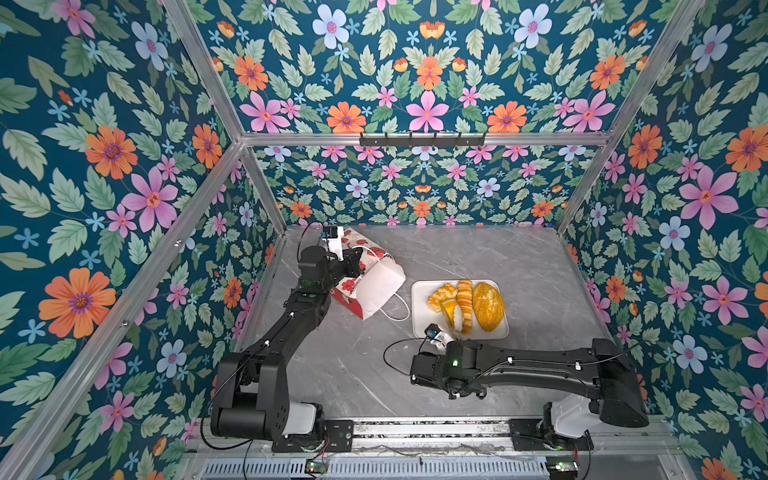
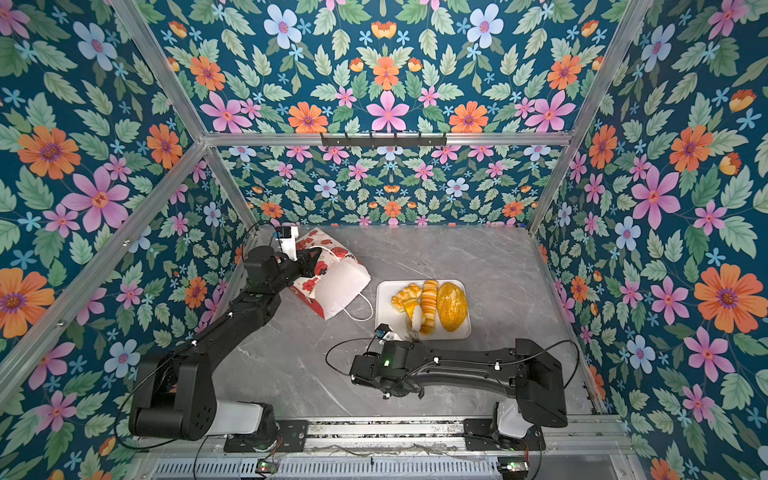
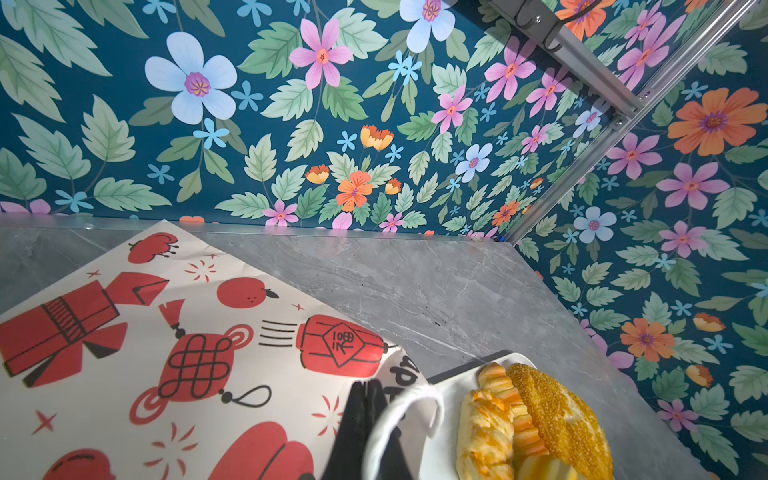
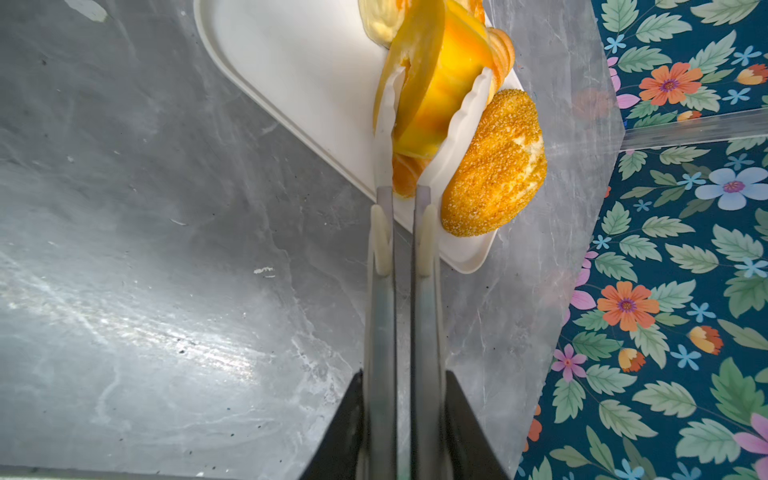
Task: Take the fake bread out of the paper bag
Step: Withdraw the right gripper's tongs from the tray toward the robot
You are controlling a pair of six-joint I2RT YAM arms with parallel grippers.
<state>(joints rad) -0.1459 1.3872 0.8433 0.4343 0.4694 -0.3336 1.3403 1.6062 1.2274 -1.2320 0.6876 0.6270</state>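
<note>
The paper bag (image 1: pixel 376 286) (image 2: pixel 341 286) lies on its side at the back left, its white inside facing the tray. Its outside (image 3: pixel 187 332) is pale with red pictures. My left gripper (image 1: pixel 353 262) (image 2: pixel 311 262) (image 3: pixel 368 388) is shut on the bag's upper rim beside a white cord handle (image 3: pixel 401 411). My right gripper (image 1: pixel 444 340) (image 4: pixel 401 378) is shut on metal tongs (image 4: pixel 401 249), whose white tips pinch a glossy ring bun (image 4: pixel 436 95) (image 1: pixel 449 311) over the white tray (image 1: pixel 419 291). On the tray lie a flaky pastry (image 1: pixel 441 294), a ridged loaf (image 1: pixel 465 303) and a seeded loaf (image 1: pixel 488 305) (image 4: pixel 494 166).
The grey marble table (image 1: pixel 519 266) is boxed in by flowered walls and aluminium posts (image 1: pixel 266 187). A rail with hooks (image 1: pixel 422 139) runs along the back wall. The bag's other cord handle (image 1: pixel 401 309) trails on the table towards the tray.
</note>
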